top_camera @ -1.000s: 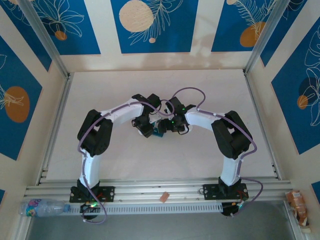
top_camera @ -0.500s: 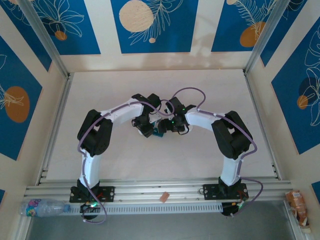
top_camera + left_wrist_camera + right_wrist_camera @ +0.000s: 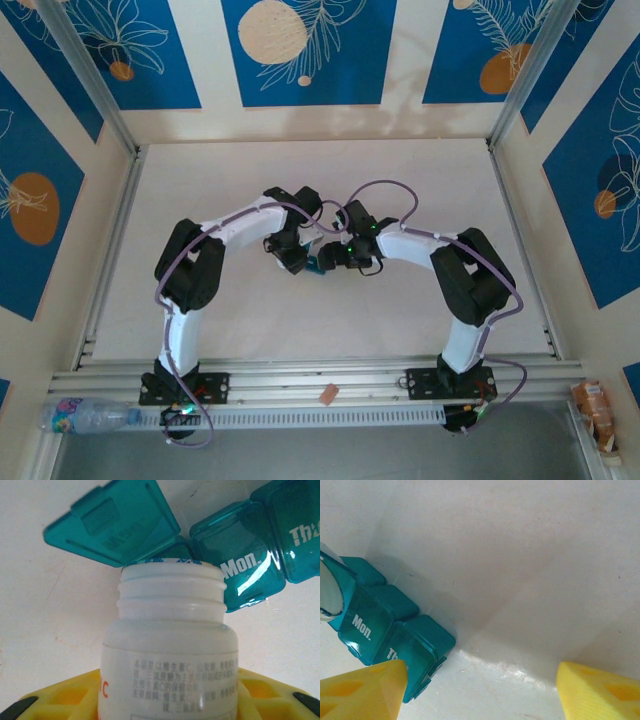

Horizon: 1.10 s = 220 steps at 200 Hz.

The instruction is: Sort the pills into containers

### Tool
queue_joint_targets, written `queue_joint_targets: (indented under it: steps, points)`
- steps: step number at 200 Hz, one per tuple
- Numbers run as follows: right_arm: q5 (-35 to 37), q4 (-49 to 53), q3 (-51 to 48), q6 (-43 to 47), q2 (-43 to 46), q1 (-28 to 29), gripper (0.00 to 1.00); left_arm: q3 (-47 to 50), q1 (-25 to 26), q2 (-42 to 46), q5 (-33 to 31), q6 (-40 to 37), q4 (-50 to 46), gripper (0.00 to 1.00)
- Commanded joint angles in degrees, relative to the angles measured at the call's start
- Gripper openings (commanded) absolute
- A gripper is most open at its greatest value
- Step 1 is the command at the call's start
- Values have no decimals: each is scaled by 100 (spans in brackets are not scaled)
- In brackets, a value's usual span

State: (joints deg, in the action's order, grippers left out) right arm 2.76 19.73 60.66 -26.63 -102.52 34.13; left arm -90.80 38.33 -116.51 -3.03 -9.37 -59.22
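Left tool clenched on small white plastic bottle | uncapped mouth just short of open end cell of dark teal three-cell plastic pill box on worktop | strip runs rightward, away | right tool spread, empty, beside strip's other end

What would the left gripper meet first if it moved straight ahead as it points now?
Probably the pill box: the white bottle in the left gripper has its mouth at the open cell, beside the raised lid.
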Motion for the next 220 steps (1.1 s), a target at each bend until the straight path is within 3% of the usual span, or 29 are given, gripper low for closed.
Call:
queue_joint_targets:
  steps: [1,135,220]
  points:
    - [-198,-53,-55,-110,192,-18,78,-157,-47,165,75,21,-193,0]
    - [-140,145,153,-131,-155,-28,78,-382,-79,94,-259,-70,-546,0]
    - [-136,172,183,-158,-207,-38,77,-285,-34,-116,-93,-56,-512,0]
